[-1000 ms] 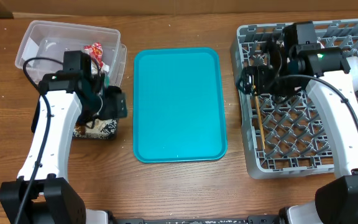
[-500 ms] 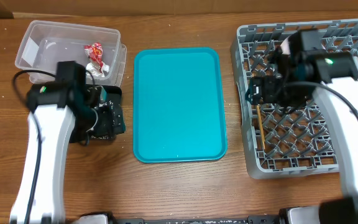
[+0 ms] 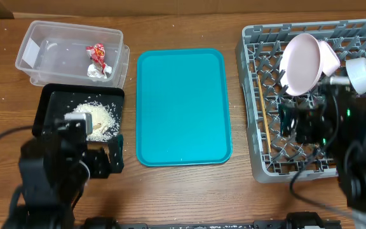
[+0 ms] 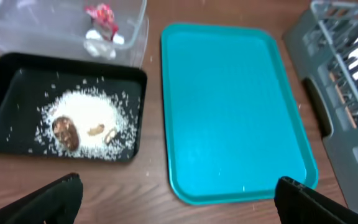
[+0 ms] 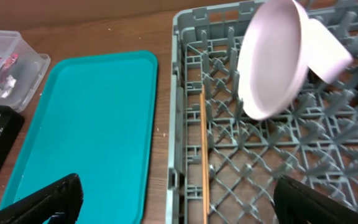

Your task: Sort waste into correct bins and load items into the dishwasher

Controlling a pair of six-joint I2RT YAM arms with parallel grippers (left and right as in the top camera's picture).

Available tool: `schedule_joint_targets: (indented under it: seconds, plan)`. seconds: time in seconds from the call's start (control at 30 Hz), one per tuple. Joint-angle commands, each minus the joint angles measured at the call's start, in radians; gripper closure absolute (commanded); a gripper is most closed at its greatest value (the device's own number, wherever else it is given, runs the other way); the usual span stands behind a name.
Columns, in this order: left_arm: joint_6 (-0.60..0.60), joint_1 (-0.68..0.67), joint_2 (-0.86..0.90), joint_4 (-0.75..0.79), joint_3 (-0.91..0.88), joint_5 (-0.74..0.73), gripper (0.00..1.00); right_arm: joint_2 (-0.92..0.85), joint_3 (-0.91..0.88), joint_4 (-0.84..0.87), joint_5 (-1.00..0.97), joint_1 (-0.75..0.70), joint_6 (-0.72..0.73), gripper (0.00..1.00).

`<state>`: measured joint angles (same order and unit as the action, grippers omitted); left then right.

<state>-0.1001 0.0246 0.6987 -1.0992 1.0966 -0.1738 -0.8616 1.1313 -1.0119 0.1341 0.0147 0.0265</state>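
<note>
**Waste Binned, Dishes Racked**

The left gripper [image 4: 179,202] and right gripper [image 5: 179,200] are held spread wide, with nothing grasped. One wrapper [image 3: 96,52] is kept in the clear tub [image 3: 43,38]. The rice [image 3: 100,114] and one large brown lump [image 4: 65,130] are confined to the black tray [image 3: 48,95]. One plate [image 3: 299,63], one bowl [image 3: 328,57] and one cup [image 3: 363,75] are propped between the pegs of the rack [image 3: 259,162], and the chopsticks [image 3: 264,121] are laid along a channel.

Left gripper [image 4: 178,186]: drawn back off the black tray [image 3: 46,102] to the near table edge.
Right gripper [image 5: 176,186]: retreated from the dish rack's [image 3: 253,95] far part to its near side.
Rice [image 3: 100,114], plate [image 3: 299,63]: now uncovered.
</note>
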Motion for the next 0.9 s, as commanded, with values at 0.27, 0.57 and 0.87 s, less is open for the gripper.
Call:
schedule_joint_targets:
  seconds: [0.27,0.57,0.87]
  plan:
    - [0.014,-0.006,-0.038,-0.009,-0.029,-0.006,0.0,0.027,-0.026,0.004,-0.032,-0.002,0.004,0.0]
    - [0.014,-0.006,-0.038,-0.021,-0.029,-0.006,0.0,-0.02,-0.026,0.005,-0.032,-0.002,0.004,0.0]
    - [0.014,-0.006,-0.038,-0.029,-0.029,-0.006,0.0,-0.063,-0.031,0.0,-0.032,-0.001,0.004,0.0]
